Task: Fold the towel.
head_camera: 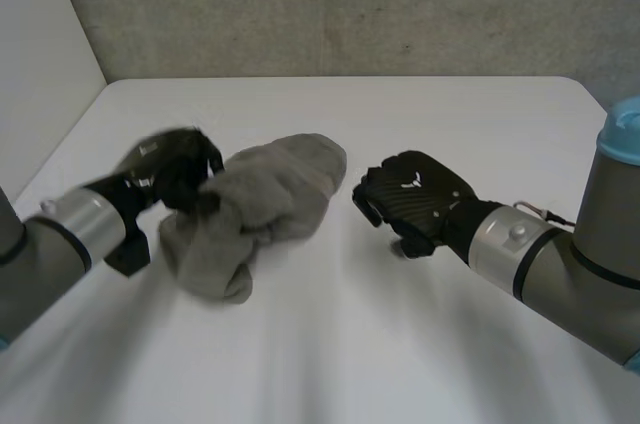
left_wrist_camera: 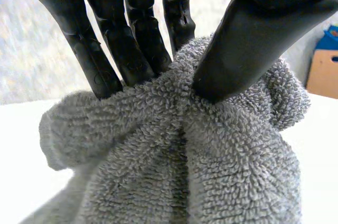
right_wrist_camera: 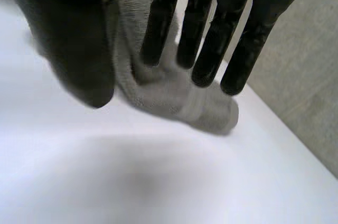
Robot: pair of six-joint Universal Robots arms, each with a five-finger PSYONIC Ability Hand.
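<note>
A grey terry towel [head_camera: 262, 209] hangs bunched from my left hand over the white table [head_camera: 400, 124], left of the middle. My left hand [head_camera: 178, 170] is at the towel's left side, and its fingers [left_wrist_camera: 134, 39] and thumb pinch a fold of the towel [left_wrist_camera: 200, 155] between them. My right hand [head_camera: 412, 199] hovers just right of the towel, apart from it, its fingers [right_wrist_camera: 211, 49] partly curled with nothing in them. Beyond those fingertips the towel [right_wrist_camera: 174, 94] hangs in the air.
A grey wall [head_camera: 350, 4] rises behind the table's far edge, with a white panel [head_camera: 40, 54] along the left side. Beyond the table in the left wrist view stands a cardboard box [left_wrist_camera: 323, 73].
</note>
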